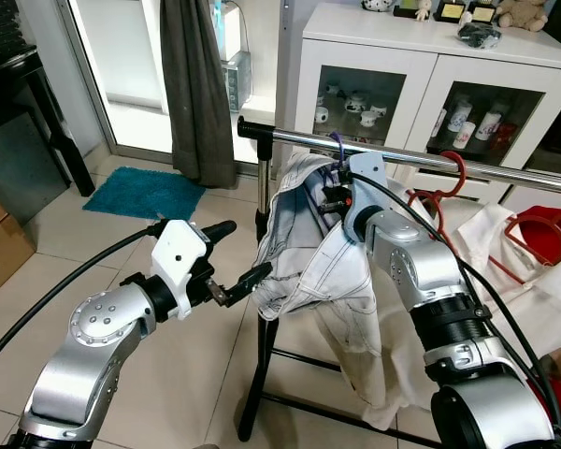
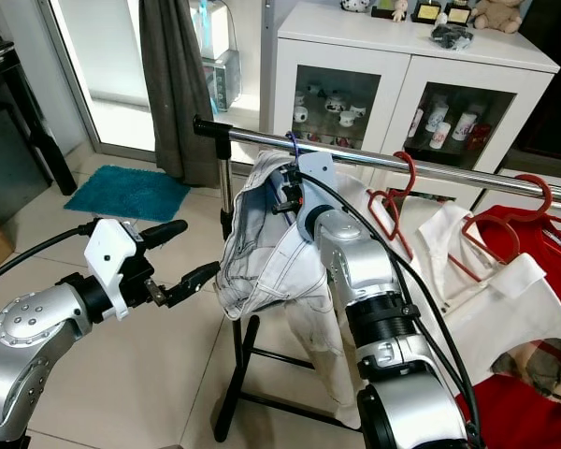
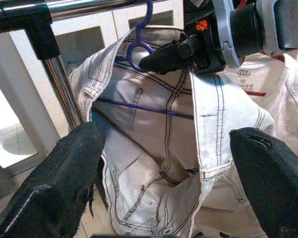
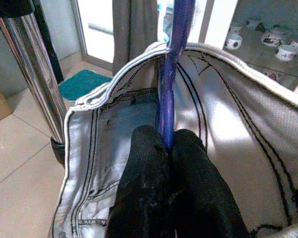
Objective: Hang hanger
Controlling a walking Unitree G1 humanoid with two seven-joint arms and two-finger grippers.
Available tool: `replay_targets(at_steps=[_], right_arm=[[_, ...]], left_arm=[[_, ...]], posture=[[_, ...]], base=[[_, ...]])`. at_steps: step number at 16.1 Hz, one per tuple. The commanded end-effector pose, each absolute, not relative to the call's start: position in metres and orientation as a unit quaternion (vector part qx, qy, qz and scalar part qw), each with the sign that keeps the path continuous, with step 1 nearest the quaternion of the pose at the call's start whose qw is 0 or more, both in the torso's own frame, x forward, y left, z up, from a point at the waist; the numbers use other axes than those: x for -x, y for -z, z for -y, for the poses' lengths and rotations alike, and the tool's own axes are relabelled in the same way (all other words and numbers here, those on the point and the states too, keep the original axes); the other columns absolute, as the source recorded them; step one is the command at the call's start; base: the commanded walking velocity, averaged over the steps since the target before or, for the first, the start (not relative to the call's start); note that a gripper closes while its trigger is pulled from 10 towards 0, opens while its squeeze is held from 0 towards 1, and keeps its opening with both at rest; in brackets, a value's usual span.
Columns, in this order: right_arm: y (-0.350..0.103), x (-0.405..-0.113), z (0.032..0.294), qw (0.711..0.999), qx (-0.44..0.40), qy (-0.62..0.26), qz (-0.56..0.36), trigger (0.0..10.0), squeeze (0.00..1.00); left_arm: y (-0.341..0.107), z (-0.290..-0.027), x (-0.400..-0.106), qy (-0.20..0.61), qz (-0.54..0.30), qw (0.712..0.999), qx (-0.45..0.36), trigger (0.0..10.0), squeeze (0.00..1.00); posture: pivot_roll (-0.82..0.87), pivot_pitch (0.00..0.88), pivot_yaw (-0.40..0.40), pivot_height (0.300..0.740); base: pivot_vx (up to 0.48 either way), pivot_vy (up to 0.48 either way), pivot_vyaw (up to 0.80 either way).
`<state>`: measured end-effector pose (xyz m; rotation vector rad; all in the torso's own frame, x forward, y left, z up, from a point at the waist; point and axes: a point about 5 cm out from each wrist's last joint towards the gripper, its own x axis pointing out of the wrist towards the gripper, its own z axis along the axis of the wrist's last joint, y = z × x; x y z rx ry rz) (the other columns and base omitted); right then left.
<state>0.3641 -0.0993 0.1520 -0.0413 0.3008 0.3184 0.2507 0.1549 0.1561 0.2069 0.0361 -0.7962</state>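
You are in the hanging step itself: the right gripper (image 4: 166,148) is pinching the neck of the purple hanger (image 3: 137,47), its two fingers pressed together on the purple stem with no gap showing between them. The hanger is carrying white jeans (image 1: 313,253), and they are sitting in the upper middle of the frame, right at the rail (image 1: 421,159). From the left wrist view the hook appears to be reaching up toward the rail, but whether it is already resting over the bar is hard to tell; the top of the hook is cut off by the frame's upper edge.

The left gripper (image 1: 243,285) is hovering at centre left, just beside the hanging edge of the jeans. Its fingers (image 3: 64,183) are spread wide, framing the cloth without holding it; one fingertip is close to, perhaps touching, the denim.

The next move, as I judge it, calls for you to make sure the hook is seated over the rail, then ease the right fingers apart and draw the arm back without dragging the hanger along the bar. Watch the red hangers (image 2: 402,201) to the right and the rail's black end cap (image 1: 248,128) to the left; the jeans are hanging between them.
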Motion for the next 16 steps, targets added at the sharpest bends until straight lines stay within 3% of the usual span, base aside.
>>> replay_targets(at_steps=[1, 4, 5, 6, 16], right_arm=[[-0.153, -0.366, 0.099, 0.976, 0.020, -0.158, -0.151, 10.0, 0.00], [-0.155, -0.366, 0.097, 0.975, 0.008, -0.172, -0.143, 10.0, 0.00], [-0.157, -0.366, 0.095, 0.974, 0.001, -0.182, -0.134, 10.0, 0.90], [-0.158, -0.367, 0.094, 0.974, -0.003, -0.186, -0.129, 10.0, 1.00], [-0.179, -0.359, 0.093, 0.975, 0.024, -0.208, -0.078, 10.0, 1.00]], left_arm=[[-0.158, -0.151, -0.251, 0.396, -0.017, 0.912, -0.104, 10.0, 0.00], [-0.157, -0.152, -0.252, 0.395, -0.020, 0.912, -0.107, 10.0, 0.00], [-0.157, -0.152, -0.252, 0.394, -0.021, 0.913, -0.108, 10.0, 0.00], [-0.157, -0.153, -0.252, 0.391, -0.023, 0.914, -0.111, 10.0, 0.00], [-0.153, -0.161, -0.256, 0.372, -0.040, 0.918, -0.130, 10.0, 0.00]], posture=[[-0.01, 0.000, -0.031, 0.740], [-0.02, 0.000, -0.030, 0.740], [-0.01, 0.000, -0.031, 0.740], [-0.01, 0.000, -0.031, 0.740], [0.00, 0.000, -0.021, 0.740]], base=[[0.000, 0.000, 0.00], [0.000, 0.000, 0.00], [0.000, 0.000, 0.00], [0.000, 0.000, 0.00], [0.000, 0.000, 0.00]])
